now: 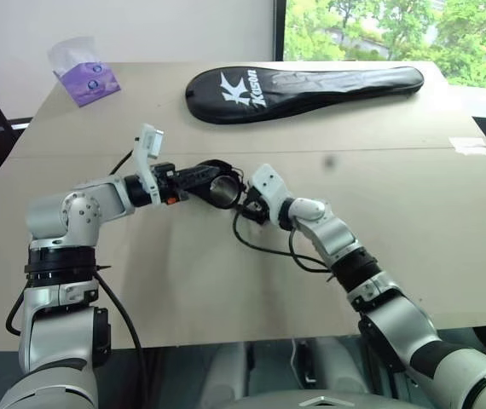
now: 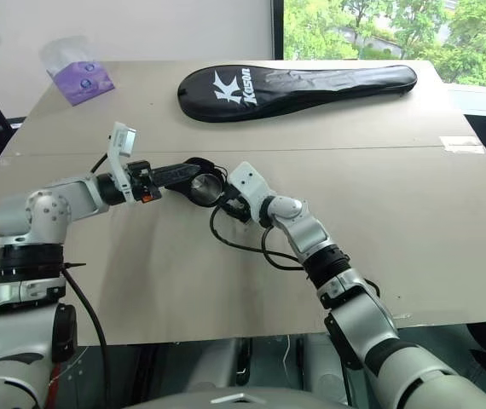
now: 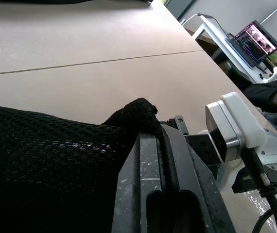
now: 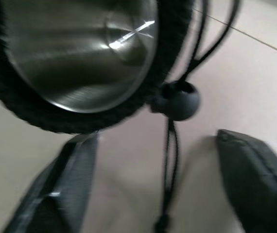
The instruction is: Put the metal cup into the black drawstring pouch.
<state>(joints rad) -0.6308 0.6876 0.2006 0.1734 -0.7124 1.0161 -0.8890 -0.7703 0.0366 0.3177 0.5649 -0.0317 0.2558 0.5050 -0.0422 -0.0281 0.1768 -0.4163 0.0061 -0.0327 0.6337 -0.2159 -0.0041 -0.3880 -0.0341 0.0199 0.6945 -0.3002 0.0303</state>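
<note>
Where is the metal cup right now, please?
The cup sits inside the black pouch, mid-table, pinched by the left claw, with the right claw open before its mouth.

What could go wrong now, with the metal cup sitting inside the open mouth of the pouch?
1. The metal cup lies in a still wide-open black drawstring pouch; if the mouth tips down, the cup may slide out.
2. The left gripper pinches only the pouch's mesh edge; the fabric might slip free.
3. The drawstring cord hangs between the open right gripper fingers and could snag.
</note>
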